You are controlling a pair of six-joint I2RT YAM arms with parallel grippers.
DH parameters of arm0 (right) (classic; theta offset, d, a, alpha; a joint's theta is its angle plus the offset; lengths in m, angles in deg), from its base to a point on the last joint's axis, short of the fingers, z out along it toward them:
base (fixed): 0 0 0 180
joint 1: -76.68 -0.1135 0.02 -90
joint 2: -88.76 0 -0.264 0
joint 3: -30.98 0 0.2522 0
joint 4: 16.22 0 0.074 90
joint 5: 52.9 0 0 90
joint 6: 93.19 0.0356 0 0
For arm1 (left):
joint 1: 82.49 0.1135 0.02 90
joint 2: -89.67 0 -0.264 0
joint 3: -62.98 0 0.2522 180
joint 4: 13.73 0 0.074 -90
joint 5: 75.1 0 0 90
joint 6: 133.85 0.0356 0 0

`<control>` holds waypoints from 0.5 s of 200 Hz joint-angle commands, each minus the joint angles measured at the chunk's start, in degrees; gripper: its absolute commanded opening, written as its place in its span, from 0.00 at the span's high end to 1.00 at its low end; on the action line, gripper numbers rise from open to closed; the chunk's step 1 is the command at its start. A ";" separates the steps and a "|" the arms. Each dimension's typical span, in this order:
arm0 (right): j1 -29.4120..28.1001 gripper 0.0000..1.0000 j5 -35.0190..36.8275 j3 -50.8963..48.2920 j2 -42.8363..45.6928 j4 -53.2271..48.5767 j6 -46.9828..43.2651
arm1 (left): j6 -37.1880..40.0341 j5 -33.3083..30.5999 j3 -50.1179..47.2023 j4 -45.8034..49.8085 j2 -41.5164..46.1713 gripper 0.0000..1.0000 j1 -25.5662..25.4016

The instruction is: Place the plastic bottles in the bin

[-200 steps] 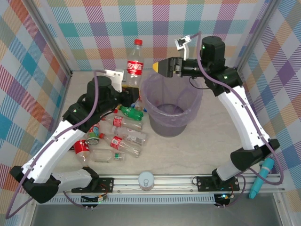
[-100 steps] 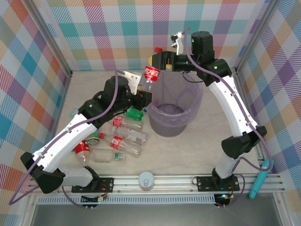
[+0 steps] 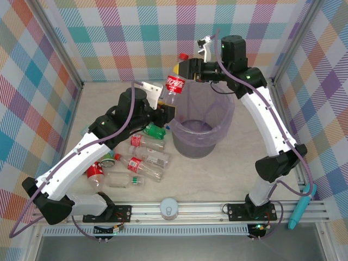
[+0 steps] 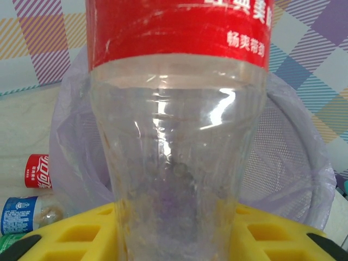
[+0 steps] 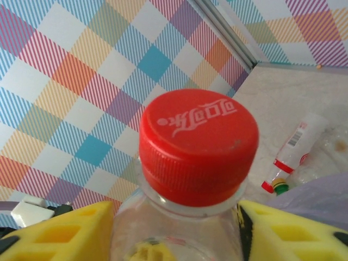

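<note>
A clear Coca-Cola bottle (image 3: 173, 89) hung tilted above the upper left rim of the bin (image 3: 216, 135), just left of the frame's centre in the top view. Its red label carried the white Coca-Cola script. In the left wrist view the label's lower edge showed small white Chinese characters. The red cap (image 5: 198, 147) bore the brand's Chinese logo in white, seen upside down.

The left gripper (image 3: 164, 107) was clamped on the bottle's clear lower body, its yellow fingers on either side. The left arm ran diagonally from the lower left up toward the centre.

The right gripper (image 3: 183, 69) had its yellow pads (image 5: 65, 231) lying close to both sides of the neck, just under the cap. Whether they pressed it could not be told. The right arm rose from the lower right, bent at the right edge, then reached up and leftward.

The other plastic bottles (image 3: 142, 159) lay left of the bin. They included a green one (image 3: 154, 130), several with red Coca-Cola labels (image 4: 38, 171) and 1 with a blue label (image 4: 19, 215).
</note>
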State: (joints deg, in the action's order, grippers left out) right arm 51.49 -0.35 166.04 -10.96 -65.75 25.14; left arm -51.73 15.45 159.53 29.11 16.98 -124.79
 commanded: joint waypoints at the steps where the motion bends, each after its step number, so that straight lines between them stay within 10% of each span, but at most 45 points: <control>1: 0.21 0.45 1.75 0.18 -0.34 0.41 0.14 | 1.23 -0.56 2.23 -1.39 0.37 0.63 -0.40; 60: 2.19 0.48 2.56 4.71 -0.97 3.31 0.49 | -0.42 -7.93 1.97 -0.02 3.69 0.17 -0.32; 100: 7.94 0.48 1.32 8.67 -0.45 5.71 2.23 | -5.28 -22.20 1.01 9.43 10.61 0.12 1.06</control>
State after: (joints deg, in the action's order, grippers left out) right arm 55.75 1.94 171.30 -11.94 -64.25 25.58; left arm -53.56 3.61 159.83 32.09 21.73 -124.77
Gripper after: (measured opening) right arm 0.524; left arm 0.869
